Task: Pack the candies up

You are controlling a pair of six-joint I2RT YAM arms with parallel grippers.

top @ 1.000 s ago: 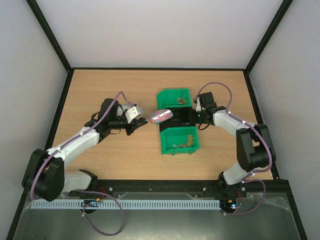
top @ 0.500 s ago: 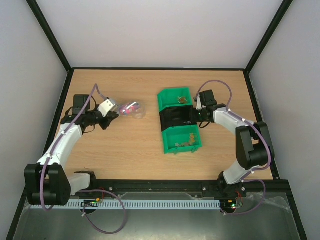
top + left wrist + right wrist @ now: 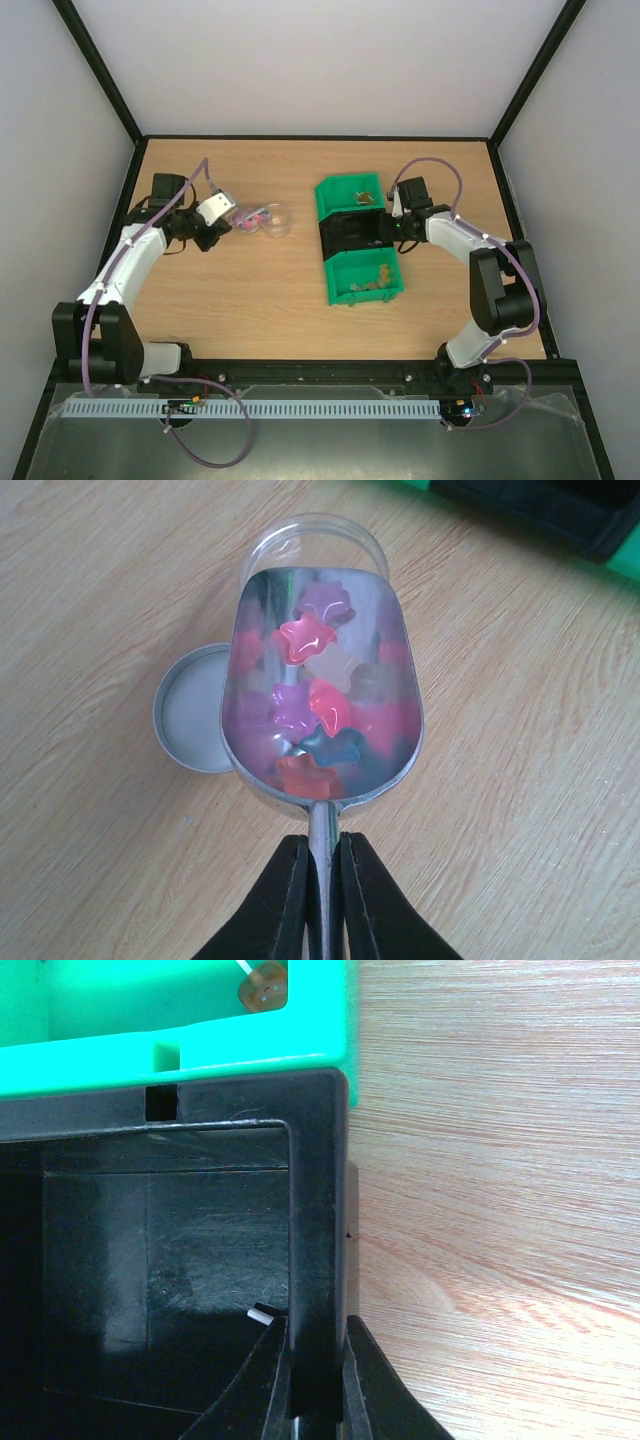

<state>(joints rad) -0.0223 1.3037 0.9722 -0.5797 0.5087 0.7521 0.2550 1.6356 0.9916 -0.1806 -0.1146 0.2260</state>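
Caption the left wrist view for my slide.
Left pincer holds a metal scoop of star candies over a clear jar.

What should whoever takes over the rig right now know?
Left gripper: shut on the handle of the metal scoop, which carries star-shaped candies above the clear jar. The jar's lid lies beside it on the table.
Right gripper: shut on a wall of the black bin, which sits between the green bins.
Done: scoop loaded. The scoop hides what is in the jar.
Left: probably tip the candies into the jar, then put the lid on.
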